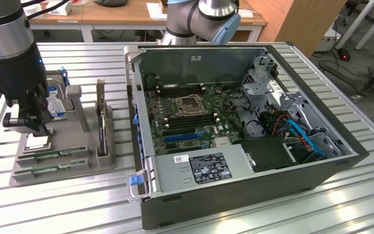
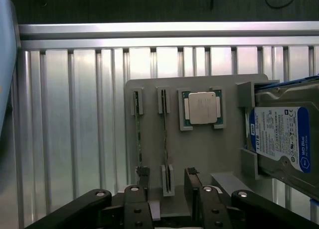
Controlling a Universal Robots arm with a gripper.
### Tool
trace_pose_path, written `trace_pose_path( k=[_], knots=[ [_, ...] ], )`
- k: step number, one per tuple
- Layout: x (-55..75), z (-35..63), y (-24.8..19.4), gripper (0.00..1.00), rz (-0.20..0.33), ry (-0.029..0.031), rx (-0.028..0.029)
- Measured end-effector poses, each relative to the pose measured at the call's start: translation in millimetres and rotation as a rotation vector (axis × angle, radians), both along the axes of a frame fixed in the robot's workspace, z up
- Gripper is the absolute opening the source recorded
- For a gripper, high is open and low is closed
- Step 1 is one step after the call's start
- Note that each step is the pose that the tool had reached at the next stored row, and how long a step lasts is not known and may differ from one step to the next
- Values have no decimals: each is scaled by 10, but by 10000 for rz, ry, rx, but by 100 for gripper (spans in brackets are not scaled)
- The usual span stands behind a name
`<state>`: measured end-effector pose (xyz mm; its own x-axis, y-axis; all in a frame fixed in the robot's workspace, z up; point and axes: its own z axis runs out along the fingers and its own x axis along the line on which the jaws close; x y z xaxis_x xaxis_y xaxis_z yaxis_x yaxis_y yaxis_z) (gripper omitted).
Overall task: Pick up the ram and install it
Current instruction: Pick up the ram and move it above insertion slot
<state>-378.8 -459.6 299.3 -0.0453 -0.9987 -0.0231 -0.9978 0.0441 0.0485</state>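
A: Hovering over the grey parts tray (image 2: 199, 154), the gripper (image 2: 167, 174) is holding nothing, and its two fingers (image 2: 193, 181) are standing part open.

B: And where is the ram sitting against it?

A: The ram (image 2: 164, 134) is standing on edge in the tray's slotted posts. Its line is running straight into the gap between the fingers, beneath them and apart from both. A second ram stick (image 2: 137, 134) is lying parallel just beside it. One fingertip is hanging over that stick's end, though I am not making out any touch.

B: What is crowding the spot?

A: On the ram's other side a processor (image 2: 202, 108) is resting flat in its own pocket. Beyond that a hard drive with a blue label (image 2: 279, 139) is standing in its holder. An expansion card (image 1: 101, 117) is standing upright on the tray toward the exterior view's right. The open computer case (image 1: 239, 200) is lying just past it, with its motherboard (image 1: 206, 127) showing. Past the second stick, the bare slatted table (image 2: 70, 129) is stretching out to a raised rail.

B: And the ram itself?

A: It is showing as a long, thin green board seen edge-on, with small dark parts along it. In the exterior view both sticks are showing as green strips at the tray's near end.
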Motion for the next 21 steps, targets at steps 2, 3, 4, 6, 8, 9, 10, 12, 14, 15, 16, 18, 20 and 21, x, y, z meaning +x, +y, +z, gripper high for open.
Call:
trace_pose_path(
  k=[2, 3, 4, 6, 8, 9, 10, 12, 14, 15, 16, 18, 20, 21],
  knots=[
    [0, -1, -4, 41, 1, -1, 1],
    [1, -1, -11, 41, 3, -2, 1],
    [0, -1, -19, 41, 1, -1, 0],
    [0, 0, -48, 41, 0, 0, 0],
    [0, -1, -86, 41, 1, -1, 0],
    [0, -1, -104, 41, 0, -1, 0],
    [0, 0, -121, 41, 1, 0, 0],
    [0, 0, -156, 41, 0, 0, -1],
    [0, -1, -187, 41, 0, -1, 0],
    [0, 0, -199, 41, 0, -1, 0],
    [0, -1, -207, 41, 1, 0, -1],
    [0, -6, -216, 41, 0, -1, 0],
    [0, -19, -221, 41, -1, -1, 0],
    [-1, -27, -223, 41, -2, 0, -1]
  ],
)
